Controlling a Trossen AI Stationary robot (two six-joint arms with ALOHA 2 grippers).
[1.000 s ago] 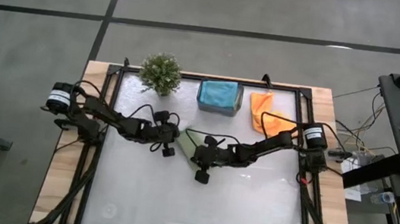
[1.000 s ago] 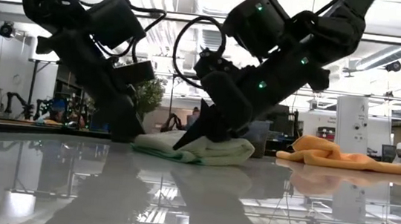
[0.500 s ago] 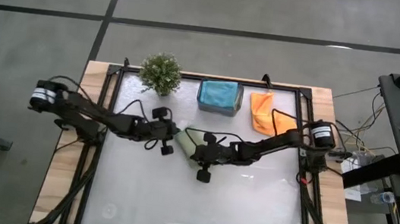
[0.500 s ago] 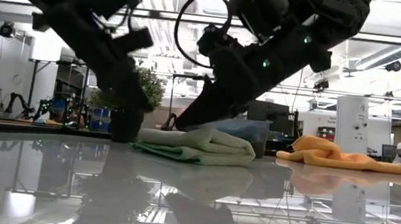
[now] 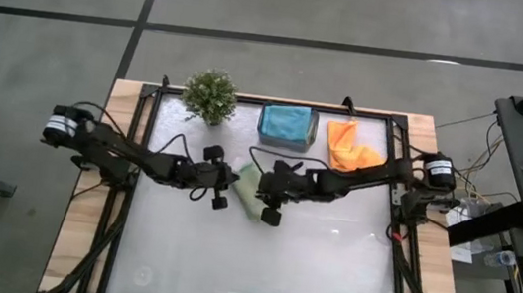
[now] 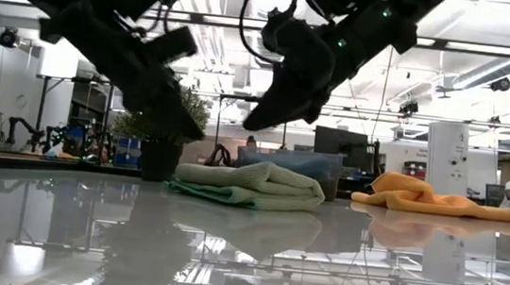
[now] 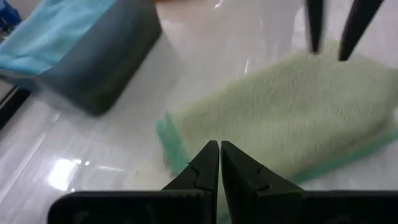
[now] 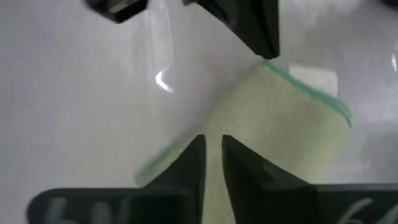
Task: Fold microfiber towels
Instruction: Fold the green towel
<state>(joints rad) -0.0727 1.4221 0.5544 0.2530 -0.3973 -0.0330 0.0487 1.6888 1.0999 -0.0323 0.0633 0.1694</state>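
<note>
Plant, grey bin, orange towel behind folded green towel

The near half of the counter is free. At the far edge stand the potted plant, grey bin and orange towel.

The glossy white table carries a folded light green towel near its middle (its darker green edge shows underneath). Along the far edge, from left to right, stand a potted plant, a grey bin holding a teal-blue towel, and a crumpled orange towel.
</note>
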